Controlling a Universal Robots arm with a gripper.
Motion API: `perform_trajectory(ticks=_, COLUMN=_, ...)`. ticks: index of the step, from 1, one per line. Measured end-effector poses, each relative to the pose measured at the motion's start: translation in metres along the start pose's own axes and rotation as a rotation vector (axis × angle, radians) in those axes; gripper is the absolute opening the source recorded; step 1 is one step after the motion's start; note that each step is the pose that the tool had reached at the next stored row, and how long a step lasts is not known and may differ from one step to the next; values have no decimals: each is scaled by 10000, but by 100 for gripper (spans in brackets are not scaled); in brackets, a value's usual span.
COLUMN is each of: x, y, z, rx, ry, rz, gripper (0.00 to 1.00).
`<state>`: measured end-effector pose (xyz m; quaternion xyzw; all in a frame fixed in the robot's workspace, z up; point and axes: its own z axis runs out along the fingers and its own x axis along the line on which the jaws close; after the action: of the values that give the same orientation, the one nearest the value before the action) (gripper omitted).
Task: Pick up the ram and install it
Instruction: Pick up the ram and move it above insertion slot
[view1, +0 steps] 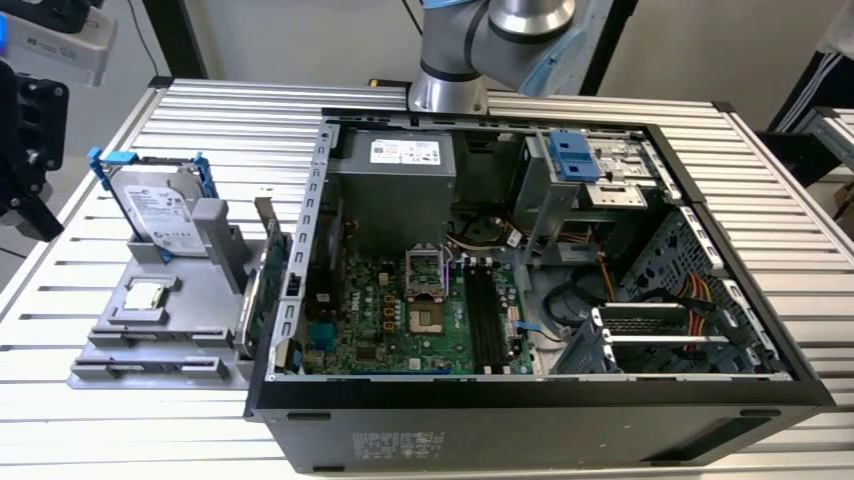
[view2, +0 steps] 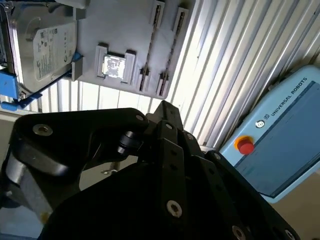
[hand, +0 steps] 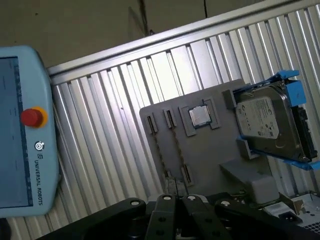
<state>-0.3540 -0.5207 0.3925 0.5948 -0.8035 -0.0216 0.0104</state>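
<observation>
Ribbed metal table (view2: 225, 60) below; gripper (view2: 167, 130) hovers high above grey tray (view2: 115, 30); it is closed.

A robotics lab is indicated: a ribbed aluminium table (view1: 200, 110) carries an opened computer case (view1: 534, 398), a grey parts fixture (hand: 210, 150) is seen just beyond the gripper (hand: 178, 202), and a teach pendant (hand: 20, 150) with a red stop button (hand: 31, 117) is laid farther off from it.
</observation>
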Motion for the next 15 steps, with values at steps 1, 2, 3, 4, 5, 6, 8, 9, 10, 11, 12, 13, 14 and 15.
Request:
perform_trajectory(ticks=1, x=0, y=0, z=0, rx=-1, ry=9, rz=-117, gripper=0)
perform_trajectory(ticks=2, x=0, y=0, z=0, rx=-1, ry=17, rz=-231, gripper=0)
perform_trajectory(ticks=3, x=-1, y=0, z=0, rx=-1, ry=22, rz=-330, gripper=0)
perform_trajectory(ticks=4, x=-1, y=0, z=0, rx=-1, ry=30, rz=-445, gripper=0)
perform_trajectory(ticks=5, x=-1, y=0, z=0, rx=-1, ry=38, rz=-559, gripper=0)
perform_trajectory(ticks=6, x=-1, y=0, z=0, rx=-2, ry=46, rz=-667, gripper=0)
perform_trajectory(ticks=8, x=-1, y=0, z=0, rx=-2, ry=62, rz=-865, gripper=0)
perform_trajectory(ticks=9, x=-1, y=0, z=-1, rx=-2, ry=68, rz=-951, gripper=0)
perform_trajectory(ticks=10, x=-2, y=0, z=0, rx=-2, ry=73, rz=-1016, gripper=0)
perform_trajectory(ticks=11, x=-2, y=0, z=0, rx=-2, ry=76, rz=-1052, gripper=0)
perform_trajectory(ticks=12, x=-2, y=1, z=0, rx=-2, ry=77, rz=-1057, gripper=0)
perform_trajectory(ticks=13, x=-2, y=1, z=0, rx=-2, ry=77, rz=-1061, gripper=0)
perform_trajectory(ticks=14, x=-2, y=1, z=0, rx=-2, ry=77, rz=-1066, gripper=0)
perform_trajectory(ticks=15, x=-2, y=0, z=0, rx=-2, ry=77, rz=-1071, gripper=0)
